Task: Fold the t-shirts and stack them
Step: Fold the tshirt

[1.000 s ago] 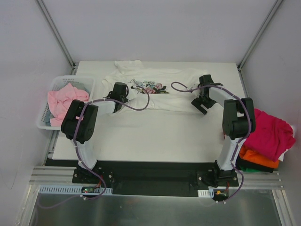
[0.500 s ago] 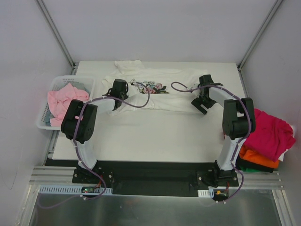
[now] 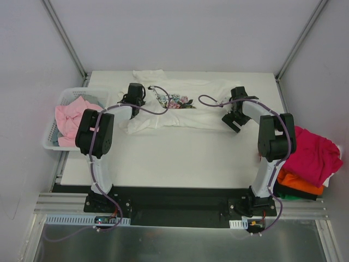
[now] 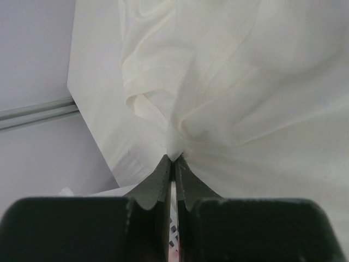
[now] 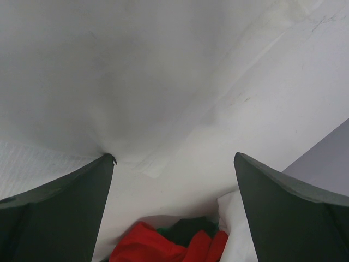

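White lattice basket (image 3: 65,97) at left edge of white table (image 3: 180,158); grey walls around.

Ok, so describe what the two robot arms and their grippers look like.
Both arms match: the left arm and right arm have white links with bulky black joint housings and black bases. A purple cable loops along each. The left gripper and right gripper have dark, wedge-shaped fingers tapering toward the tips.
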`<state>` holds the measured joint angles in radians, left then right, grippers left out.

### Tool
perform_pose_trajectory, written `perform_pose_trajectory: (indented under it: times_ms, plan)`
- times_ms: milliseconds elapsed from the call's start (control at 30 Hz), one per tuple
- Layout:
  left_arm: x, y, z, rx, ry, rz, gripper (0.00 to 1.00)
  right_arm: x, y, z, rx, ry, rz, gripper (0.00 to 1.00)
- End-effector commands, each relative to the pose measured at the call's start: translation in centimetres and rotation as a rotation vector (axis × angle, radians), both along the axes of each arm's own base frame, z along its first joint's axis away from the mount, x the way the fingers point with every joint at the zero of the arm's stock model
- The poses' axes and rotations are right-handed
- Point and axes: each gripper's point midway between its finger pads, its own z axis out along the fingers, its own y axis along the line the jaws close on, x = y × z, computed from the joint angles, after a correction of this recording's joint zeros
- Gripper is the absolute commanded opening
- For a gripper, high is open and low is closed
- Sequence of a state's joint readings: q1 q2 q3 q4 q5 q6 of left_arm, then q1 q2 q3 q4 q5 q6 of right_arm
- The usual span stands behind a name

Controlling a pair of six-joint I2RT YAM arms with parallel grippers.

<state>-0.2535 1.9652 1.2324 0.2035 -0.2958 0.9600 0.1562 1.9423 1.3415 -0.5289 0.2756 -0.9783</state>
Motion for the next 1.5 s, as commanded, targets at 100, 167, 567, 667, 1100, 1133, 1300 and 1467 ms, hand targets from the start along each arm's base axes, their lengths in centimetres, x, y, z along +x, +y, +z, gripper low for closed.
perform_pose_trajectory:
  times_ms: [100,167,567,667,1100,1133,1300,1467]
  plan:
    - [1.4,2.0,0.5,0.052,-0.025,0.025,0.0,-0.2,0.1,0.5,-0.003,-0.001,0.004,0.97]
    - [1.4,2.5,0.6,0.06,-0.024,0.033,0.03,0.0,0.0,0.6,-0.005,-0.012,0.0,0.97]
    - [0.5,6.4,1.6,0.075,-0.065,0.105,0.79,1.3,0.1,4.0,0.012,-0.14,-0.032,0.97]
    - [-0.2,5.9,3.9,0.022,-0.108,0.099,0.83,1.2,0.4,4.7,0.028,-0.159,-0.037,0.97]
    - [-0.7,4.0,8.7,-0.176,-0.158,0.117,0.93,5.4,1.6,8.3,0.092,-0.281,-0.106,0.97]
    - [-0.7,3.7,8.6,-0.198,-0.153,0.12,0.93,5.6,1.9,8.0,0.095,-0.277,-0.102,0.97]
    - [-1.1,2.3,6.9,-0.247,-0.111,0.108,0.94,6.8,2.1,7.6,0.081,-0.28,-0.095,0.97]
    - [-2.1,0.2,4.1,-0.256,-0.045,0.083,0.95,6.9,2.5,5.7,0.074,-0.239,-0.087,0.97]
